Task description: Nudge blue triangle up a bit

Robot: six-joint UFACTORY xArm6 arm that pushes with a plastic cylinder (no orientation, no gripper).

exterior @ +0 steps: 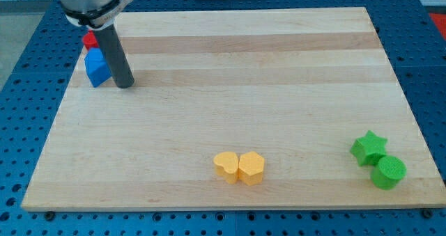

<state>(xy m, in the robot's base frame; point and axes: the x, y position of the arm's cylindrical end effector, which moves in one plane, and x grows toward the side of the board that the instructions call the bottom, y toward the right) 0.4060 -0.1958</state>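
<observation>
Up in the far left corner of the wooden surface (209, 62), the blue triangle (97, 67) sits close to the left edge, with a red block (89, 40) touching its far side and little room beyond that. My tip (124, 85) stands just right of the blue triangle, seemingly touching it. There are no fingers here, only the bare rod, holding nothing. Near the front edge, two yellow blocks (239, 168) touch. At the near right, a green star (368, 147) touches a green cylinder (388, 172). The middle is wide open. No writing shows.
</observation>
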